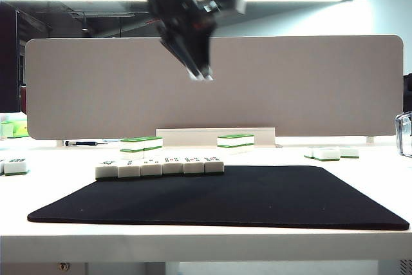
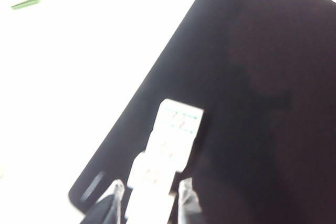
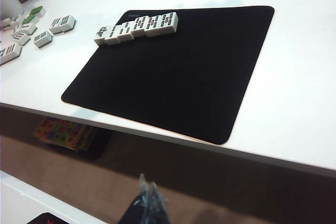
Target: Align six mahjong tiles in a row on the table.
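The left gripper [image 2: 148,195] hangs high above the table [image 1: 206,239], well over the back edge of the black mat [image 1: 257,201]; its two pale fingertips [image 2: 116,191] stand a little apart with nothing between them, and the row lies far below in the gap. In the exterior view it shows as a dark blurred arm with light tips in front of the grey partition [image 1: 322,88]. The right gripper [image 3: 149,198] sits high, off the near edge of the table, its tips pressed together and empty.

The six mahjong tiles [image 1: 159,167] lie side by side, touching, in one line along the mat's far left edge, faces up. Nothing stands between them and either gripper.

Behind the row are green-topped stacked tiles [image 1: 141,144], with another stack [image 1: 235,140] to the right. Loose tiles [image 1: 331,153] lie off the mat's right, more loose ones [image 3: 31,32] off its left. The tile markings are too small to read.
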`<state>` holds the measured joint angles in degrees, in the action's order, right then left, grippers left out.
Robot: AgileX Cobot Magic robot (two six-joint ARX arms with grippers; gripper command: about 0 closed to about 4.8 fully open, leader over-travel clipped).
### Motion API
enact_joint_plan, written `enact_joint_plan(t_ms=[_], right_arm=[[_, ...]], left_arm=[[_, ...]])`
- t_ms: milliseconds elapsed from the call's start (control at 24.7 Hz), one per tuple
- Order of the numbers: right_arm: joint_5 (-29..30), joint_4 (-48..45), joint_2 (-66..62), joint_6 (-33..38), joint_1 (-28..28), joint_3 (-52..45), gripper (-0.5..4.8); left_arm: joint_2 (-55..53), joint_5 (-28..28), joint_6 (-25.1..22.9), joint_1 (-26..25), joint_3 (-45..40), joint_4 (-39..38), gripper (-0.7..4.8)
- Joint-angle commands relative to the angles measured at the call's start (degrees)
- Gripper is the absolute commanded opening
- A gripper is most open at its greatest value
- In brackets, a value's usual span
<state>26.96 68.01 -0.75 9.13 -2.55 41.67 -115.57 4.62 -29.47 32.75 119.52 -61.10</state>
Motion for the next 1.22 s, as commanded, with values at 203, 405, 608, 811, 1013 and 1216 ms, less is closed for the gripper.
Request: enact_joint_plan(t_ms=[203,405,608,811,1013,1216], right_arm=[[0.2,-0.52,0.79,-0.17,-0.04,0.13,-0.01],[0.15,-0.52,0.76,-0.17,-0.07,0.13,-0.01],[0.15,-0.11,0.79,-0.15,-0.07,0.13,-0.01],[0.13,-0.15,0.79,-0.17,-0.07,0.13,-0.01],[0.11,-0.11,0.76,-0.17,-0.07,0.13,-0.01],[0.13,-0.09,0.76,-0.17,-0.07,0.13,-0.01]], left_arm=[[17.9,-4.59,3.15,-0.44,-9.31,-1.51,1.42],[31.01,-6.99,4.9,-2.21,-21.55,-1.68,1.42],[41.11,-6.75,14.4,-7.41,-33.03,0.79,1.41],[46.16,-6.75,21.84,-10.82,-40.87,1.68,1.41],[48.52,-6.6,22.67,-11.02,-47.17,1.64,1.41],[48.46,-3.72,24.15,-11.02,-50.31,1.64,1.42]])
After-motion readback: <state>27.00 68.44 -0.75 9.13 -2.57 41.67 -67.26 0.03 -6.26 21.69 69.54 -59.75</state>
